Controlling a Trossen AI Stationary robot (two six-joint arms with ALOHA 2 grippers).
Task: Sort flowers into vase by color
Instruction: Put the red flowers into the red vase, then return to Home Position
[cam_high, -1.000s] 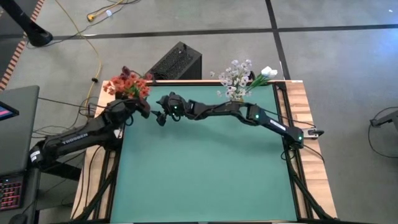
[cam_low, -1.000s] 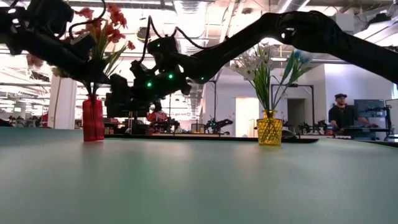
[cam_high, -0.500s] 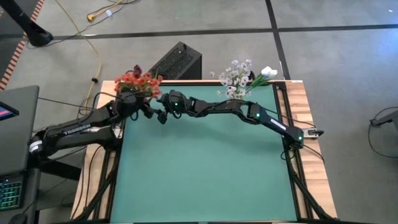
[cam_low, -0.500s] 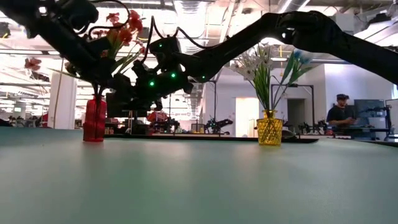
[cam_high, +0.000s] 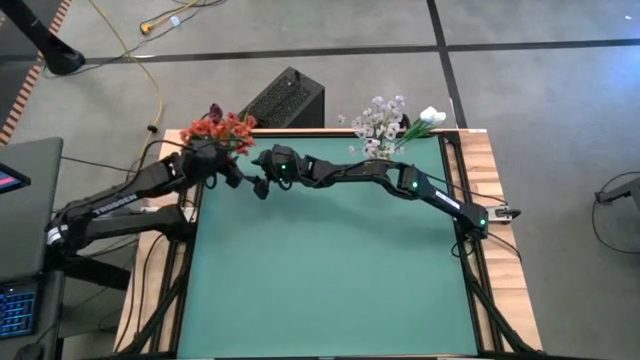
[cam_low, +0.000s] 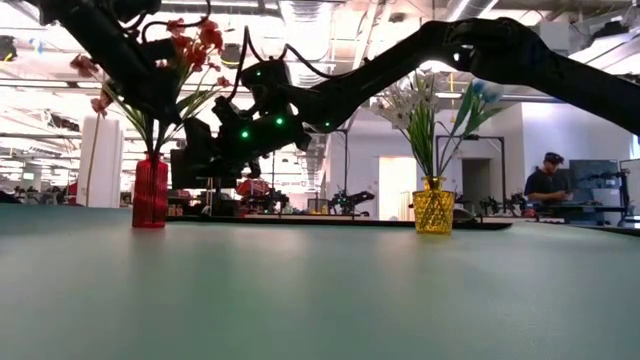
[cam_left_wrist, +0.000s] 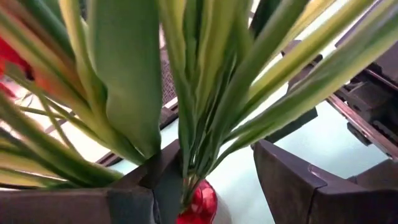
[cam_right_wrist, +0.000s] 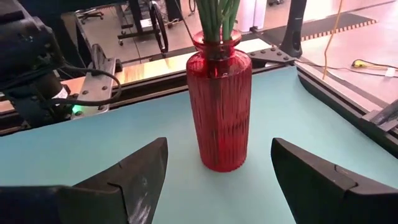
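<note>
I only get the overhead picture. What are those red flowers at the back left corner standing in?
Observer: A ribbed red vase; from above, the red flowers hide it.
Operator: Is the left gripper squeezing them?
Observer: No. The left gripper is open, with the green stems between its fingers, just above the vase's mouth.
Operator: And the right one beside it?
Observer: The right gripper is open too, low over the table, facing the vase without touching it.
</note>
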